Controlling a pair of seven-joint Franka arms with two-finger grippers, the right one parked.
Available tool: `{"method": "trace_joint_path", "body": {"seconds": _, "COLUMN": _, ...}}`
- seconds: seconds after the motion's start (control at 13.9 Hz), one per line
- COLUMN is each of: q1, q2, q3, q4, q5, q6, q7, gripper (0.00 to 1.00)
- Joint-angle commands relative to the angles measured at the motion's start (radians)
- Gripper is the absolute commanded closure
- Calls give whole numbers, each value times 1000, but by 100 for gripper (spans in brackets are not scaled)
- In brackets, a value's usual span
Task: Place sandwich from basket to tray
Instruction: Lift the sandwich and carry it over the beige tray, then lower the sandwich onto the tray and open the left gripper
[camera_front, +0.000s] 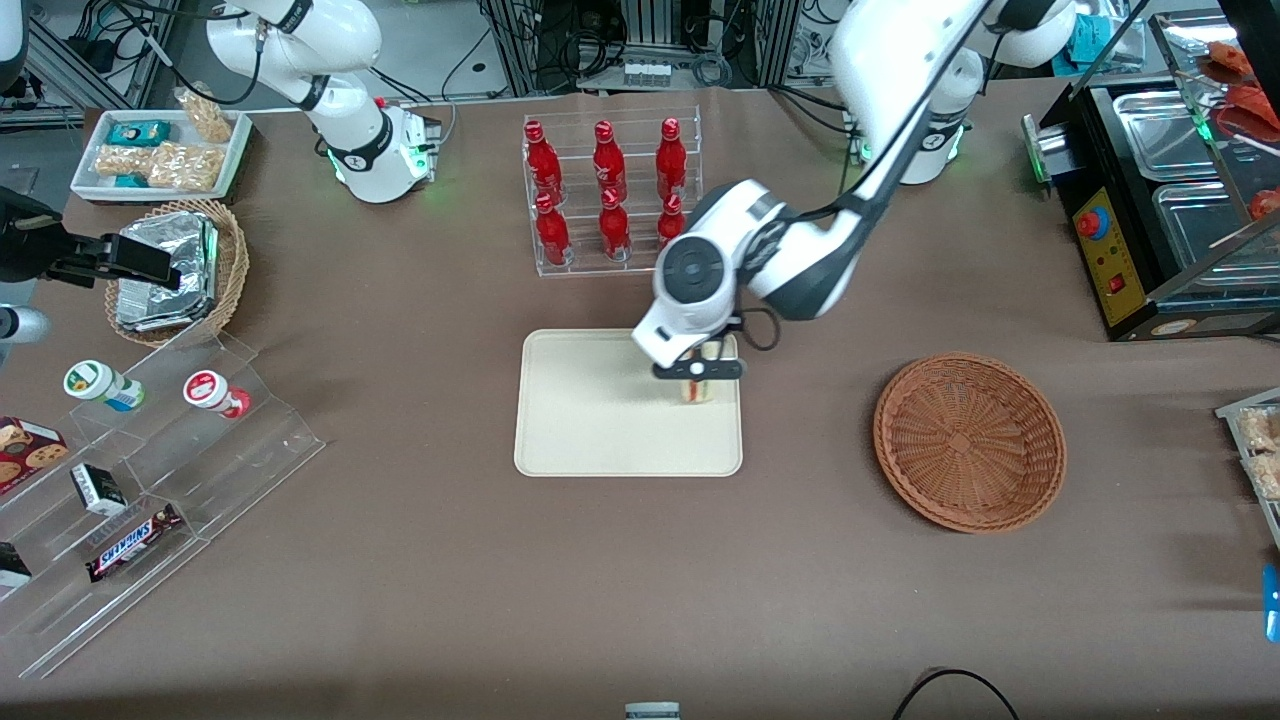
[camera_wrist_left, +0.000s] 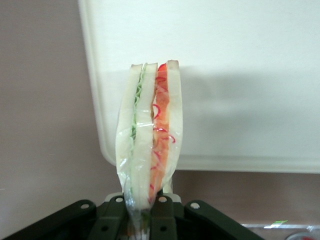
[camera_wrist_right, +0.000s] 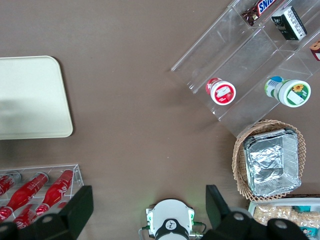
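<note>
Shallow round reddish-brown wicker basket is sitting near the working arm's end of the brown-clothed bench, nothing inside it. Large flat cream-beige rectangular tray is lying mid-bench, nearer the front camera than the clear rack of red bottles. Left arm's black two-finger gripper is hovering over the tray's corner nearest the rack and the basket, fingers clamping the plastic-wrapped triangular white-bread sandwich, red and green filling stripes showing. Sandwich is hanging point-down above the tray's rim edge; contact with tray unclear.
</note>
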Motion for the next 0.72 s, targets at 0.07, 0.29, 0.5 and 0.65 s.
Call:
{"method": "trace_joint_path", "body": {"seconds": 0.07, "q1": -71, "q2": 107, "q3": 13, "q4": 146, "q5": 15, "q6": -3, "q7": -99, "gripper": 86}}
{"method": "trace_joint_path", "body": {"seconds": 0.29, "q1": -107, "q2": 131, "q3": 13, "q4": 158, "q5": 16, "q6": 70, "q7": -141, "gripper": 84}}
{"method": "trace_joint_path", "body": {"seconds": 0.5, "q1": -108, "q2": 160, "q3": 13, "q4": 169, "q5": 15, "q6": 99, "q7": -139, "gripper": 66}}
{"method": "trace_joint_path", "body": {"seconds": 0.65, "q1": -107, "q2": 166, "q3": 14, "q4": 174, "q5": 15, "q6": 110, "q7": -139, "gripper": 5}}
